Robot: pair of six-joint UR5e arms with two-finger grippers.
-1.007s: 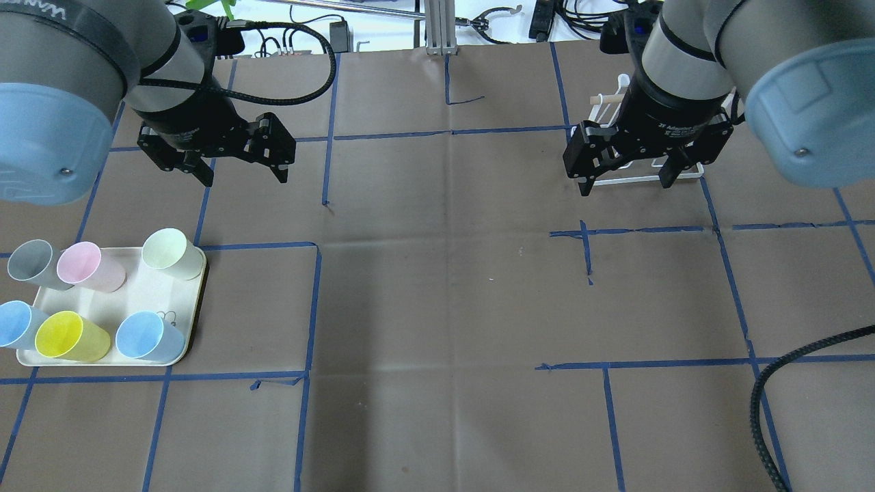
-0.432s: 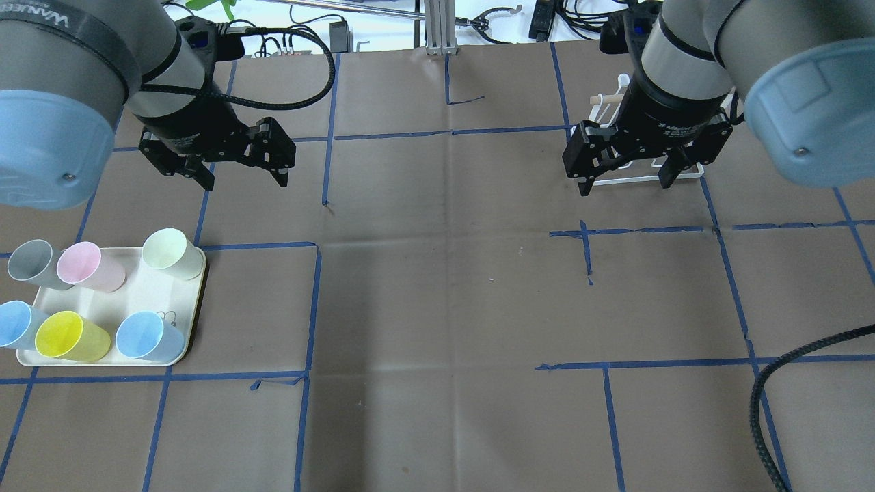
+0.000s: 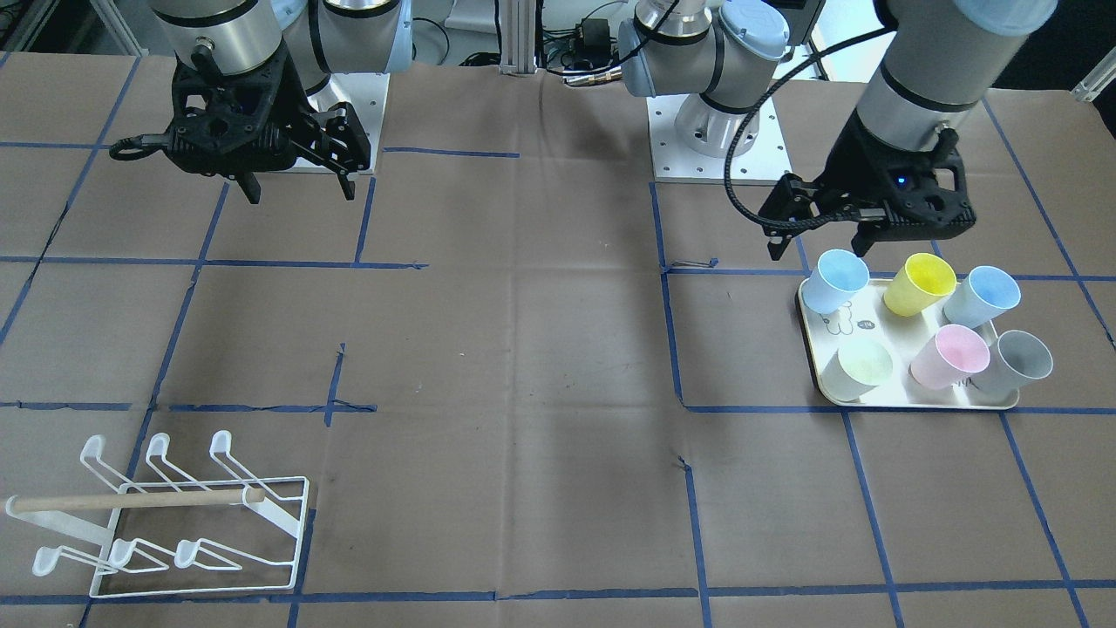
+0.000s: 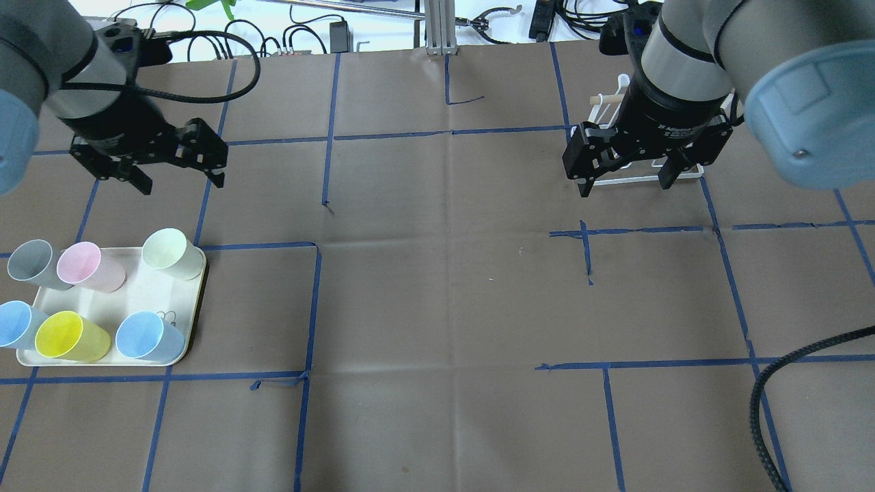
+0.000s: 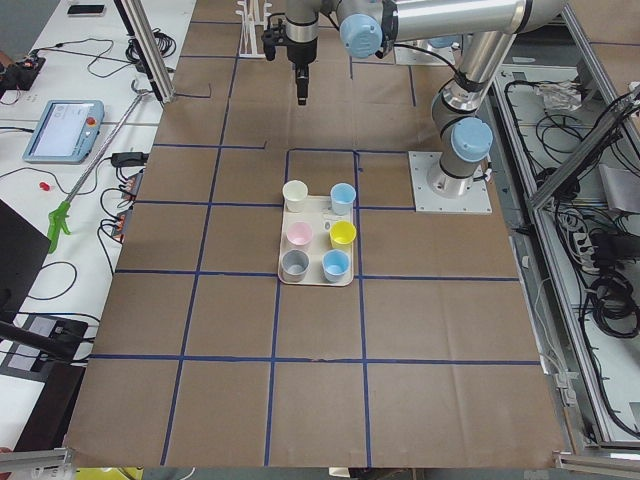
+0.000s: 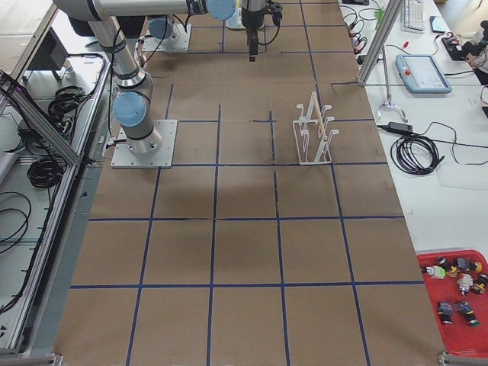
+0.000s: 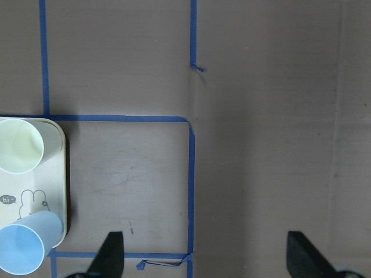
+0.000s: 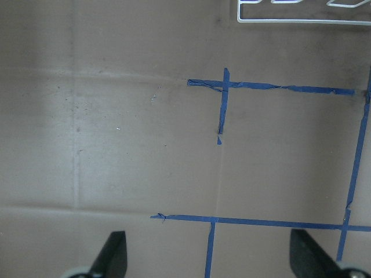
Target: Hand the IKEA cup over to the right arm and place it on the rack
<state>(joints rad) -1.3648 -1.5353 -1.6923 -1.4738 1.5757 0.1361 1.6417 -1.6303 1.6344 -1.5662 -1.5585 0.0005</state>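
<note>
left gripper (image 4: 181,184) and right gripper (image 4: 624,188) both gape empty over creased brown paper (image 4: 437,273). six smooth tapered cups (image 4: 72,335) stand on a rounded cream tray (image 4: 147,294); white wire rack (image 3: 131,501) far right.

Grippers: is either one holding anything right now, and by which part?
Nothing is held. The left gripper and the right gripper are both open and empty above the table; all six cups sit on the tray.
</note>
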